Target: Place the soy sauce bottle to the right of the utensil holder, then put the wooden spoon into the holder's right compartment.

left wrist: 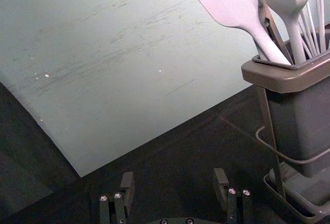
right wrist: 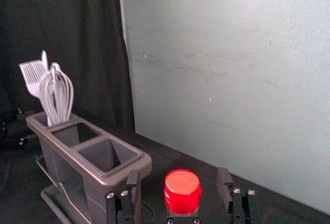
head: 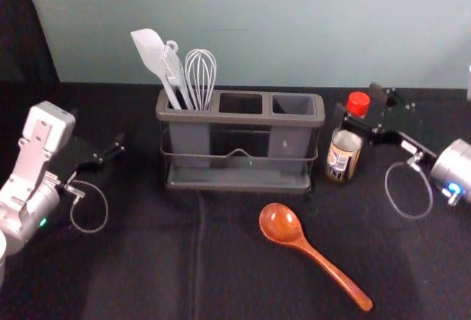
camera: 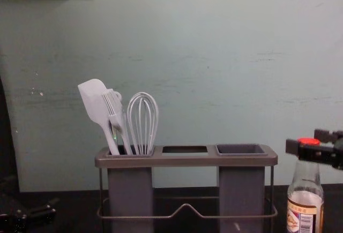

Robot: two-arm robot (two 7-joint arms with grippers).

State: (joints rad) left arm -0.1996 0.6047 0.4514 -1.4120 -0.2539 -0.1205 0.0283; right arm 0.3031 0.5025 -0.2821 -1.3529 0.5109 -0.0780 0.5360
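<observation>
Soy sauce bottle (head: 341, 160): stands right of holder (head: 241, 118), between spread fingers of right gripper (head: 360, 104). Left gripper (head: 104, 140): hovers leftward, fingers apart.

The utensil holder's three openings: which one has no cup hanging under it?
The middle opening: in the chest view the wall shows beneath it. The left opening, holding pale utensils, and the right one, nearest the bottle, each have a cup.

Head cam high, facing forward-down; chest low, near level, closer. Wrist cams close; all four share utensil holder (head: 239, 118), centre frame in head.
</observation>
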